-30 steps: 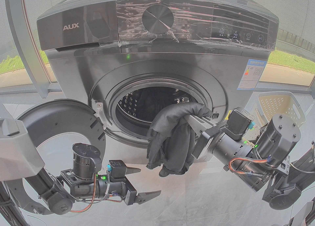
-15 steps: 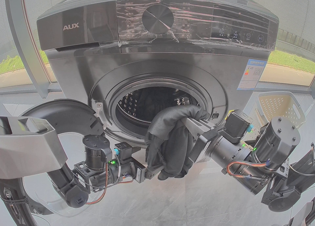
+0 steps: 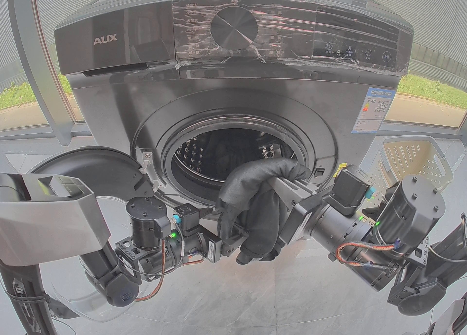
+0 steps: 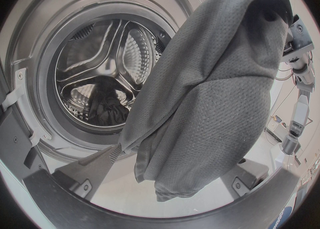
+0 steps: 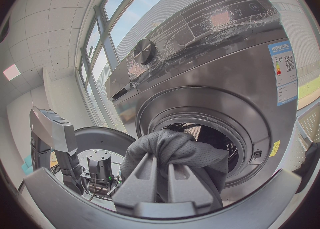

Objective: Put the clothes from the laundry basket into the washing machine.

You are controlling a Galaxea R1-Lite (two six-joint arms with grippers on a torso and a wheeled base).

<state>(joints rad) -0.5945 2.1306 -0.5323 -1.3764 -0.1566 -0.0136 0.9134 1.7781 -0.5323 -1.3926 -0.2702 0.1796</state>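
**A:** Where is the garment right now?

**B:** The dark grey garment (image 3: 258,204) hangs in the air just in front of the round opening of the washing machine (image 3: 146,107). It is draped over the right gripper (image 3: 279,186), and its loose end dangles above the floor (image 3: 272,292).

**A:** How does that gripper have it?

**B:** Its two fingers are pressed together on a bunched fold, with cloth spilling down both sides.

**A:** And the left gripper?

**B:** The left gripper (image 3: 231,245) sits lower, at the hanging end of the garment. Its fingers are spread, one on each side of the cloth. One tip touches the cloth's edge, but nothing is clamped.

**A:** Anything inside the machine?

**B:** The drum (image 4: 100,56) holds a small dark bundle of clothing (image 4: 108,108) at its bottom. The door (image 3: 92,175) stands swung open on the robot's left, behind the left arm.

**A:** The basket?

**B:** The pale laundry basket (image 3: 413,156) stands on the floor to the right of the machine, behind the right arm; I cannot tell what lies in it
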